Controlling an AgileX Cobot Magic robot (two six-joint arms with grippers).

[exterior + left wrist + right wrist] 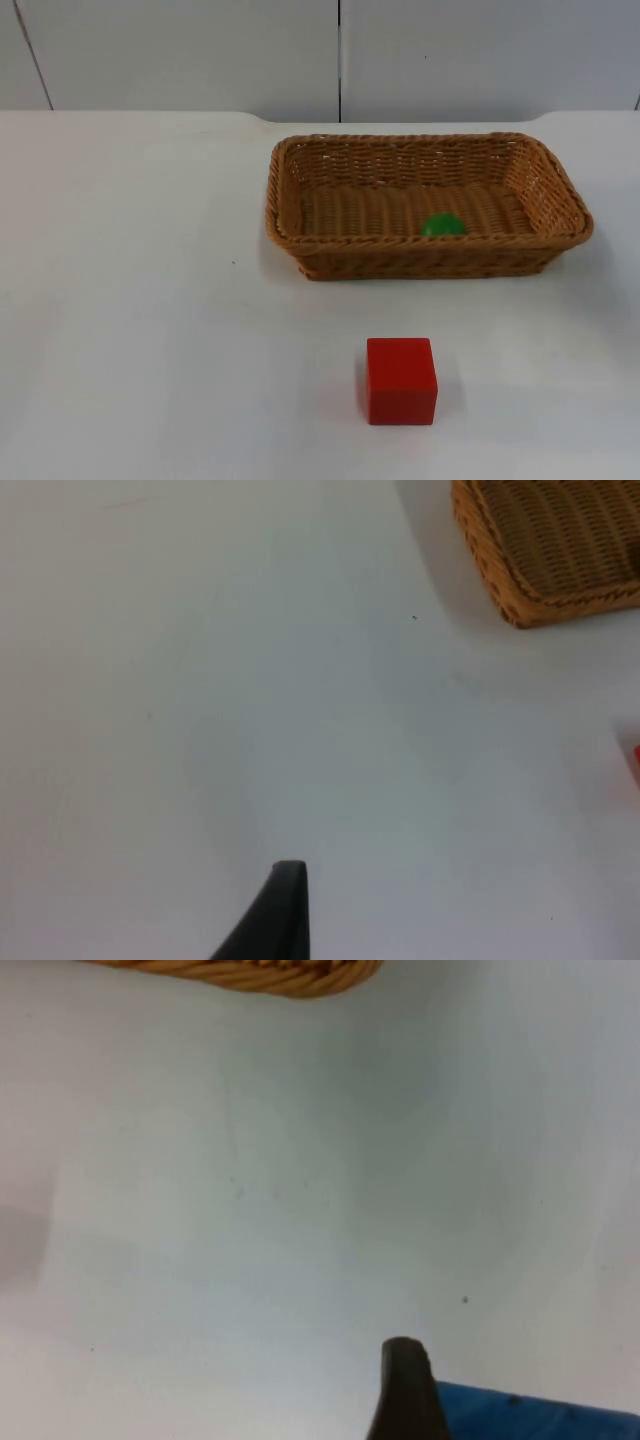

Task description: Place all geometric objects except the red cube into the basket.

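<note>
- The left gripper (285, 920) hung over bare white desk (250, 700); a single black fingertip (288, 880) was visible, so whether its jaws stood wide or narrow could not be told.
- Out past that fingertip, the left wrist view caught one corner of the woven basket (545, 550) and, at the picture's edge, a sliver of the red cube (636, 760).
- The right gripper (405, 1400) likewise hung above the desk with one black fingertip (402, 1370) in sight; the state of its jaws could not be told either.
- Just beside that fingertip was a blue object (540, 1415), with its shape cut off by the frame; farther off, a piece of the basket's rim was visible.
- In the top view the basket (425, 265) sat on the desk toward the partition wall (320, 50), with its long axis running left to right across the picture and its open side facing up.
- A green object (442, 224) lay inside the basket, close behind the near wall and partly hidden by it.
- The red cube (401, 381) stood on the desk in front of the basket, well apart from it, resting flat with its edges roughly square to the basket's long side.
</note>
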